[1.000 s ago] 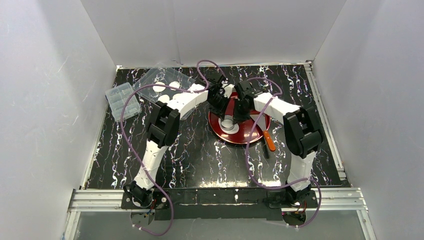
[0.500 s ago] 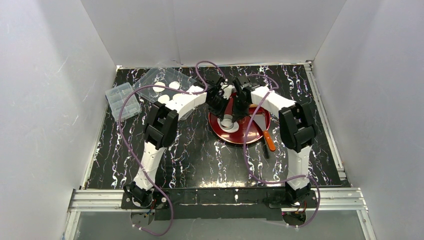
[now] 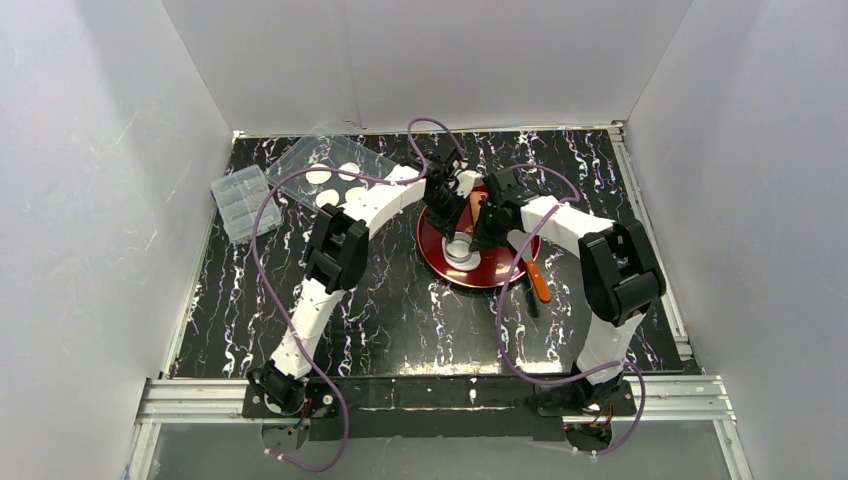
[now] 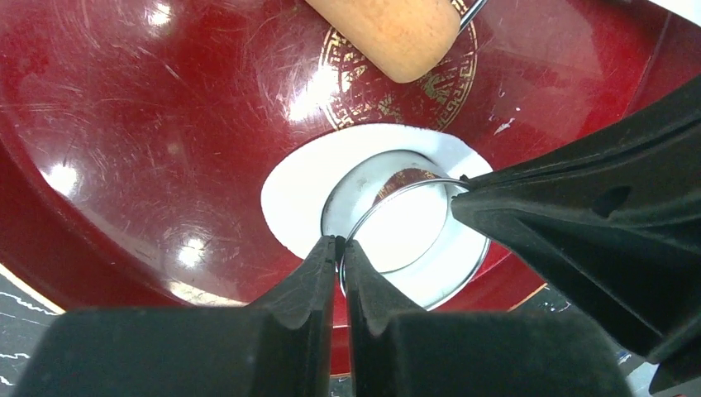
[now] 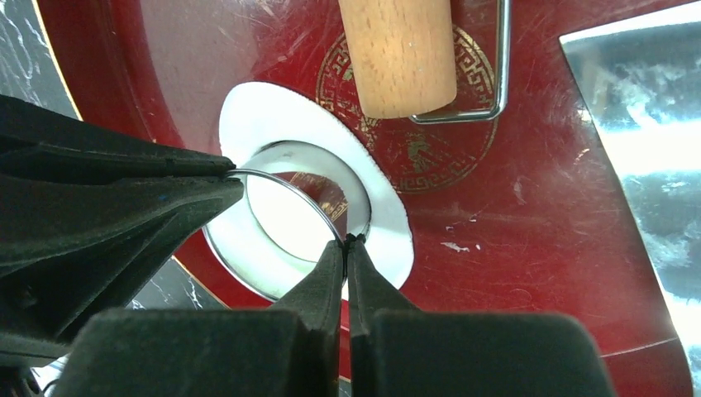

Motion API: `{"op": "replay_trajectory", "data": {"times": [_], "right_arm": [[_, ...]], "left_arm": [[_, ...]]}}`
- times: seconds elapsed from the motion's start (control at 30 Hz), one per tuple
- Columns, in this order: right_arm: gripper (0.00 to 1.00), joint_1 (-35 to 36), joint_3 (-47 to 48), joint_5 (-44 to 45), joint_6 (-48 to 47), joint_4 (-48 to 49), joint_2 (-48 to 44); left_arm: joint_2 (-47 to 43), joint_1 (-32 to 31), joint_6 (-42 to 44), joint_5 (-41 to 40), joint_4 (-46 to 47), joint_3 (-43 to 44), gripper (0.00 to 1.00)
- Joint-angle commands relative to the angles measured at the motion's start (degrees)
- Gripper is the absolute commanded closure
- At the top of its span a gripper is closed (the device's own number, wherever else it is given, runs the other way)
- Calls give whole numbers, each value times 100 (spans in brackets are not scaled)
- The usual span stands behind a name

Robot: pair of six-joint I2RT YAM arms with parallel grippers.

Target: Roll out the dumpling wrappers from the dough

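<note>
On the red plate (image 3: pixel 505 268) lies the dough (image 4: pixel 291 188), flattened into a white patch, with a metal ring (image 4: pixel 388 178) standing on it. My left gripper (image 4: pixel 340 242) is shut on the ring's near rim. From the opposite side my right gripper (image 5: pixel 348 242) is shut on the same ring (image 5: pixel 285 184), above the dough (image 5: pixel 264 112). In the top view both grippers (image 3: pixel 452 222) (image 3: pixel 480 232) meet over the ring (image 3: pixel 460 248). The dumpling wrappers (image 3: pixel 330 186), round white discs, lie in a clear tray at the back left.
A wooden rolling pin (image 5: pixel 398 56) with a wire handle rests on the plate just beyond the ring. An orange-handled tool (image 3: pixel 538 282) leans off the plate's right edge. A clear compartment box (image 3: pixel 240 203) stands by the left wall.
Both arms have shifted slightly, and the right arm's elbow has swung out to the right. Both grippers stay shut at the ring on the dough.
</note>
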Motion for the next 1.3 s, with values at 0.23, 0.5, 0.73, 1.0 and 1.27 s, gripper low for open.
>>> {"op": "replay_trajectory", "data": {"times": [0.23,0.5,0.73,1.0,1.27], "right_arm": [[99,-428,1894,506,-708,-1427,1409],[99,-107,-605,40,243,-358,-113],[99,-272,674,608,-159,-802,784],[99,-473,1510,583,-581,-1302,1392],[99,-99,-439,463,143,-617,94]], "left_arm": [[-606,-30,-106,-271,113,-2025,100],[600,55,97,-484,-547,311,100],[-149,57,112,-461,-267,-1045,100],[-445,-9,-223,-63,190,-2170,100],[954,128,-52,-69,-825,1010,100]]}}
